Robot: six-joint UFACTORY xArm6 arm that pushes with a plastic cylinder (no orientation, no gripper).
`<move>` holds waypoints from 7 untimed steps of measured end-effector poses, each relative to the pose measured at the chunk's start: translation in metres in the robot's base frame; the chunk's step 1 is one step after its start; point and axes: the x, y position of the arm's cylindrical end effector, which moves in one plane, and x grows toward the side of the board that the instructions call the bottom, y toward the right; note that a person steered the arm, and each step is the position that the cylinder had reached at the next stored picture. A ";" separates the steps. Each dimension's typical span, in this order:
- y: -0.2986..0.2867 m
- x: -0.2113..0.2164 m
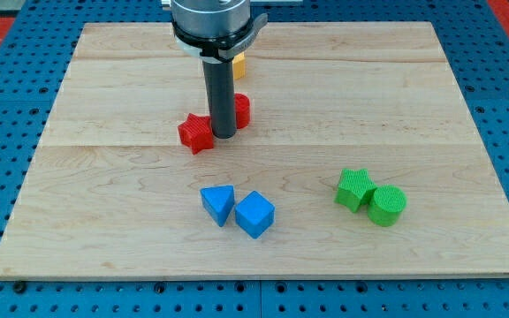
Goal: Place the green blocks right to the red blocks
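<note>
My tip (pixel 224 134) rests between the red star (pixel 196 132) and red round block (pixel 241 110); no pincer exists to report. The green star (pixel 355 189) and green cylinder (pixel 386 205) touch, well apart toward the worktop's (pixel 104 221) lower right, unmoved.

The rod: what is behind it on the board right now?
Behind the rod, a red block shows at its right side, shape partly covered. Further up, a yellow block peeks out, mostly hidden. My tip sits beside the red star.
</note>
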 end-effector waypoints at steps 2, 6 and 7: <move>0.085 -0.052; 0.002 -0.057; 0.075 -0.041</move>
